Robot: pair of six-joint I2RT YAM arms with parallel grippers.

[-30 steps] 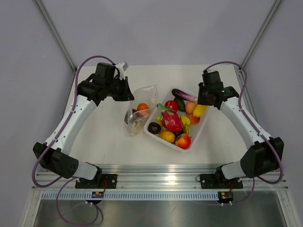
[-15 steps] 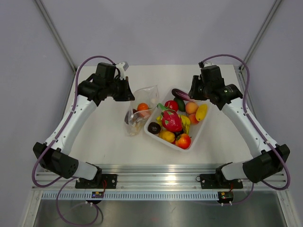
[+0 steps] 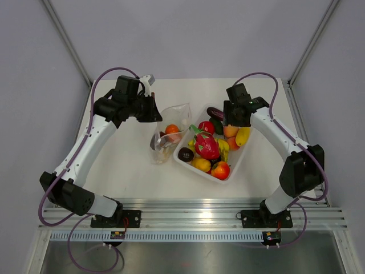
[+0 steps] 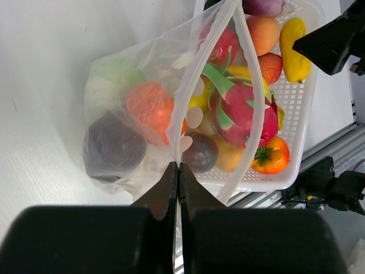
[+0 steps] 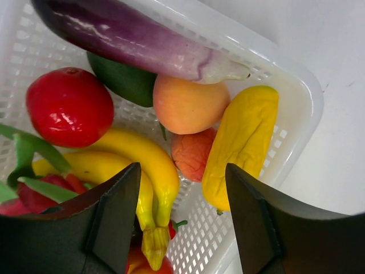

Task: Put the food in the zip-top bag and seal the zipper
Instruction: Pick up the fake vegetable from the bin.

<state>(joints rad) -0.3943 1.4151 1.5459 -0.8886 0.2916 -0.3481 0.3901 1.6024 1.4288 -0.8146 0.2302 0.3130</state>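
The zip-top bag (image 3: 171, 134) lies left of the tray, mouth open toward it. Inside are an orange fruit (image 4: 149, 105), a dark purple one (image 4: 114, 147) and a pale green one (image 4: 117, 77). My left gripper (image 4: 178, 165) is shut on the bag's mouth edge, and the zipper (image 4: 260, 108) curves away on the far lip. My right gripper (image 5: 181, 171) hangs open over the tray's far end, above bananas (image 5: 142, 165), a reddish fruit (image 5: 193, 153) and a yellow fruit (image 5: 245, 142), holding nothing. The dragon fruit (image 3: 206, 145) lies mid-tray.
The white mesh tray (image 3: 235, 165) also holds an eggplant (image 5: 131, 37), a peach (image 5: 191, 105), a red fruit (image 5: 68, 105) and a tomato (image 3: 221, 169). Frame posts rise at the back corners. The table's front rail runs along the near edge.
My right gripper has swung left over the tray's far end and its jaws have widened. The left gripper and the bag have not moved.
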